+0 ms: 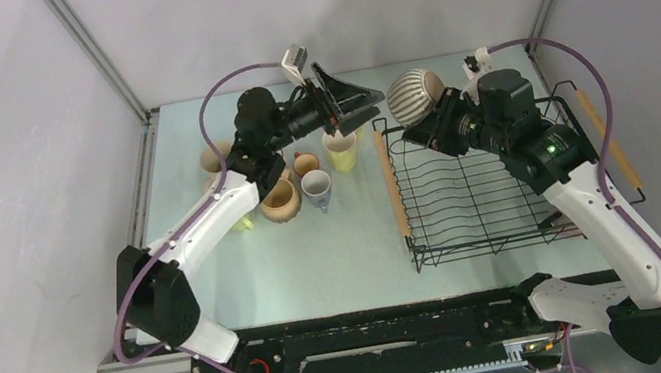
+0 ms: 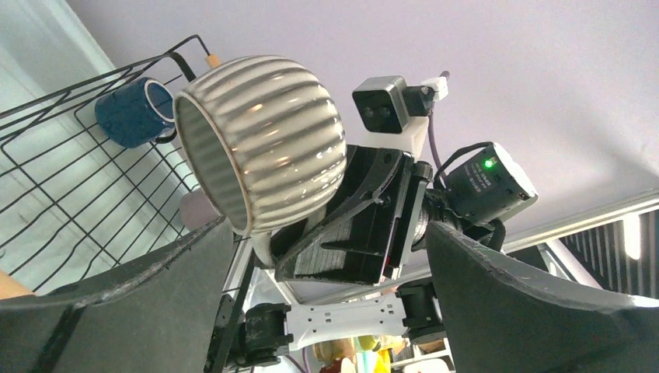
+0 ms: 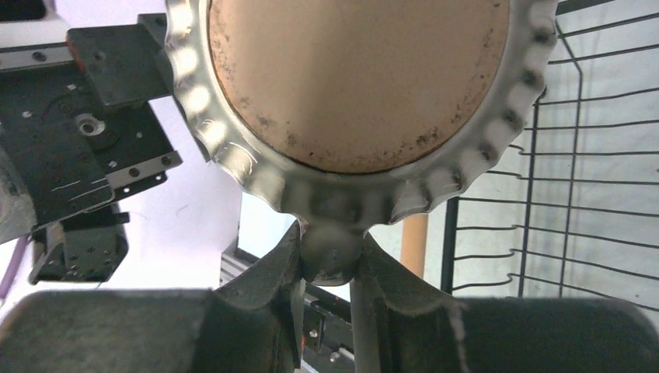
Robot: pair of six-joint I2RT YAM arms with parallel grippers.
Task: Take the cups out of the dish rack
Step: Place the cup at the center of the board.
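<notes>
One cream ribbed cup (image 1: pixel 415 96) hung upper centre, handle pinched in the right gripper (image 3: pixel 330 260); the left gripper (image 1: pixel 358 106) gaped empty.

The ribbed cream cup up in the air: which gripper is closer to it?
Right. The right gripper is shut on the handle of the ribbed cup; the left gripper is open just to the cup's left, facing it.

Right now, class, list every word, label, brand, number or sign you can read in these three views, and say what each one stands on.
No text can be read in any view.
The cream ribbed cup, dark blue cup, tan cup and dish rack bear no print.
The wrist camera and motor housing show only a green light, no legible lettering.
</notes>
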